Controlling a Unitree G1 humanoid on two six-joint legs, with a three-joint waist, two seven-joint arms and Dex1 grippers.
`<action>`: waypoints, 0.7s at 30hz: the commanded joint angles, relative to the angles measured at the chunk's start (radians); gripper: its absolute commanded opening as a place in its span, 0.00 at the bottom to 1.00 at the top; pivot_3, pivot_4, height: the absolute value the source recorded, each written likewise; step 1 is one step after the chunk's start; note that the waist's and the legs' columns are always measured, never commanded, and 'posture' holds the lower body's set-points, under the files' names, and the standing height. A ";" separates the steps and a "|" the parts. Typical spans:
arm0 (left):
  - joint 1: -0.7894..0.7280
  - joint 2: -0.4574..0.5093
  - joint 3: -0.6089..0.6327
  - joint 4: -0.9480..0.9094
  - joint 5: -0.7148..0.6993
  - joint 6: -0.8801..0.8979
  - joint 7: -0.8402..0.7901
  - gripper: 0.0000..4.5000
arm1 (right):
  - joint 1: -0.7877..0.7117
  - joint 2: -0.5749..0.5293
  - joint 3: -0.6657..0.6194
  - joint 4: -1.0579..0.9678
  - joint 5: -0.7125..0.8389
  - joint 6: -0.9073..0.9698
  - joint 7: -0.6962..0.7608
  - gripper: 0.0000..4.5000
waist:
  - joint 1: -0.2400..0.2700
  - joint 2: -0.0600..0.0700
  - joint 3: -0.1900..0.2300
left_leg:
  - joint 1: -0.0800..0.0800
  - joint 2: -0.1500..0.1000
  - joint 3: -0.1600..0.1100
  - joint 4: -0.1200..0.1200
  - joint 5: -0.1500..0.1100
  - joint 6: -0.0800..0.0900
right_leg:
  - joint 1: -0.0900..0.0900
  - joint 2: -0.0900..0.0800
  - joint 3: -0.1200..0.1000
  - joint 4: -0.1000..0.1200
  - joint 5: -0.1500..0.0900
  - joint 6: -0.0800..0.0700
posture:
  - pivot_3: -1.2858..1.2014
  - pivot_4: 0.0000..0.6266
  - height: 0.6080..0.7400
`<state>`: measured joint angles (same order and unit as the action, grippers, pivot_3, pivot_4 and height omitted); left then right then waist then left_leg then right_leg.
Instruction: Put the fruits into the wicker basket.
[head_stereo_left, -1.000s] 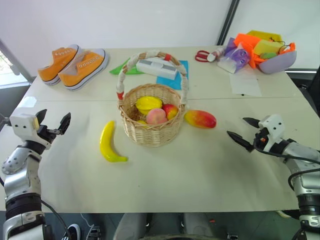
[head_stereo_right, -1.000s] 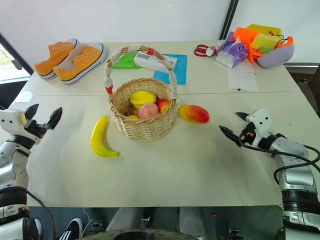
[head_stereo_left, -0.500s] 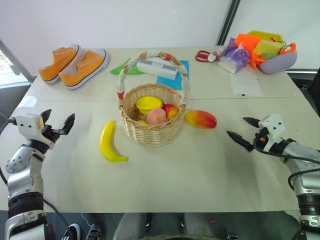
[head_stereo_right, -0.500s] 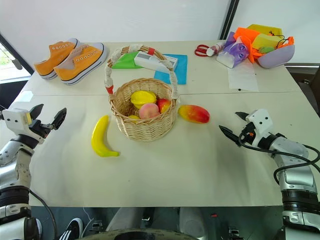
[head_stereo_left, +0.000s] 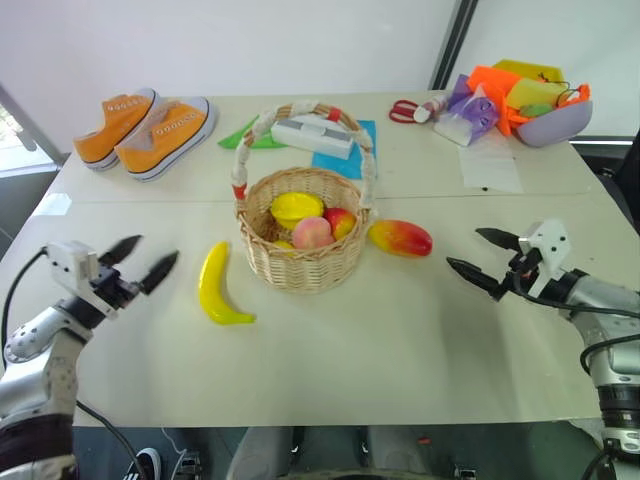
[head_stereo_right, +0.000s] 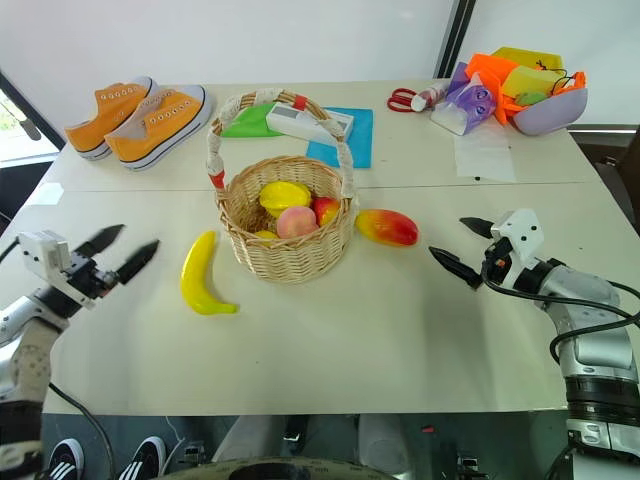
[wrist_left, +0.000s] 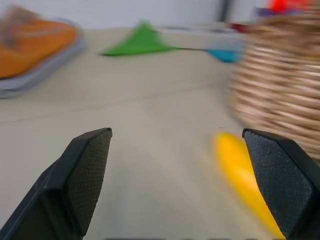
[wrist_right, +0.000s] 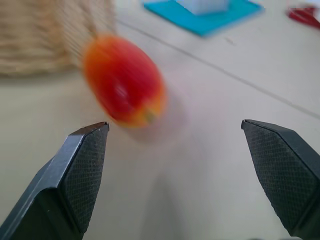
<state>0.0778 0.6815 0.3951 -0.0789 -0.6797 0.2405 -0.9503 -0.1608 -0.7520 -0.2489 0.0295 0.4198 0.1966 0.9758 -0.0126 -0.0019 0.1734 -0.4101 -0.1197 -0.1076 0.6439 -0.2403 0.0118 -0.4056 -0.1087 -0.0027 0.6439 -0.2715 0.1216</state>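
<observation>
1. Left gripper (head_stereo_left: 140, 260): jaws wide, empty, at 9 o'clock of banana (head_stereo_left: 214, 285)
2. Wicker basket (head_stereo_left: 303, 262), centre; mango (head_stereo_left: 400, 238) touching it at 3 o'clock
3. Right gripper (head_stereo_left: 482, 256): jaws wide, empty, at 4 o'clock of the mango

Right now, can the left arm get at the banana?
Probably yes: the left tool is open and aimed toward the banana, with bare table between them and the wicker basket off to the side.

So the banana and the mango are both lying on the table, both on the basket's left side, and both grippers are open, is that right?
Not quite. The left eye view shows the banana left of the wicker basket, but the mango lies on its right. Both are on the table, and the left gripper and right gripper are open.
</observation>
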 joint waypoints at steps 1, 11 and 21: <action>0.055 0.059 0.013 -0.225 -0.127 0.120 -0.054 1.00 | -0.048 -0.011 0.026 -0.080 0.027 0.052 0.009 0.99 | 0.002 0.000 0.000 | 0.000 0.000 0.000 0.000 0.000 0.000 | 0.000 0.000 0.000 0.000 -0.001 -0.002 | 0.52 0.24 1.00; 0.082 -0.018 -0.139 -0.553 -0.065 0.164 0.126 1.00 | -0.228 0.031 0.198 0.046 -0.109 0.060 -0.011 0.99 | 0.005 0.000 0.000 | 0.000 0.000 0.001 -0.001 0.000 0.000 | 0.000 0.000 0.000 -0.002 -0.001 -0.003 | 0.52 0.24 1.00; 0.112 -0.028 -0.172 -0.616 -0.055 0.160 0.147 1.00 | -0.325 0.068 0.264 0.222 -0.200 0.006 -0.018 0.99 | 0.003 0.000 0.000 | 0.000 0.001 0.001 -0.001 0.000 0.000 | 0.000 0.001 0.000 -0.003 -0.001 -0.003 | 0.52 0.24 1.00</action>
<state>0.1910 0.6563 0.2168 -0.6515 -0.7369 0.4223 -0.8082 -0.4646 -0.6881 0.0249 0.2465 0.2243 0.2226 0.9566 -0.0092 -0.0015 0.1737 -0.4100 -0.1191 -0.1064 0.6428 -0.2403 0.0118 -0.4053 -0.1079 -0.0028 0.6411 -0.2728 0.1188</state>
